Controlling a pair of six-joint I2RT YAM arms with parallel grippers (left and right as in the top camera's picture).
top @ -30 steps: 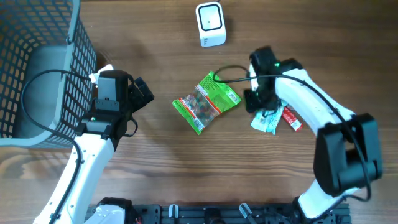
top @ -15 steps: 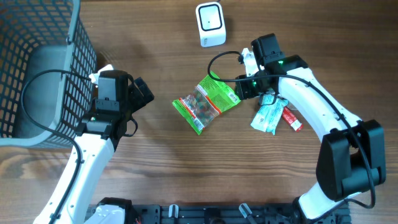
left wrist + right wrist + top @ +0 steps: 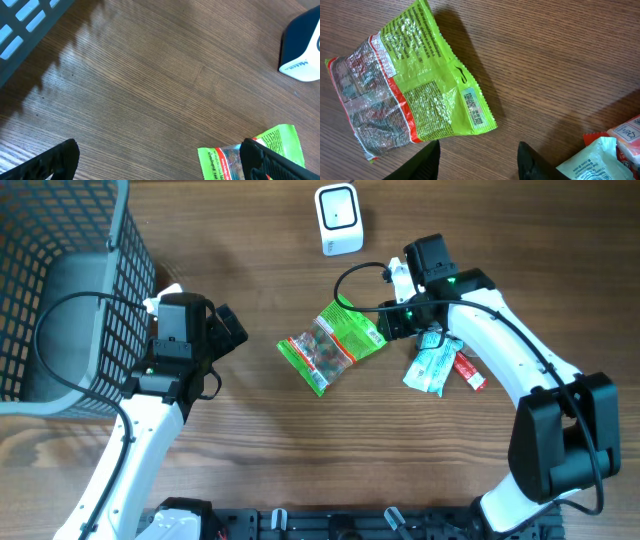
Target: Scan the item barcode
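The right tool (image 3: pixel 479 162) hangs released and empty at the right edge of the green snack packet (image 3: pixel 415 90), which lies flat on the middle of the tabletop (image 3: pixel 250 440), barcode (image 3: pixel 472 107) up. The packet is likely light, crinkly and slick; pinch the crimped end seam, clear of the barcode. The left tool (image 3: pixel 160 160) gapes empty.

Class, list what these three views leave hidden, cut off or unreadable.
- Barcode on the green snack bag, right wrist view: digits too small to read.
- White scanner, left wrist view: cut off by the right edge.
- Small packets, overhead: partly covered by the right arm.
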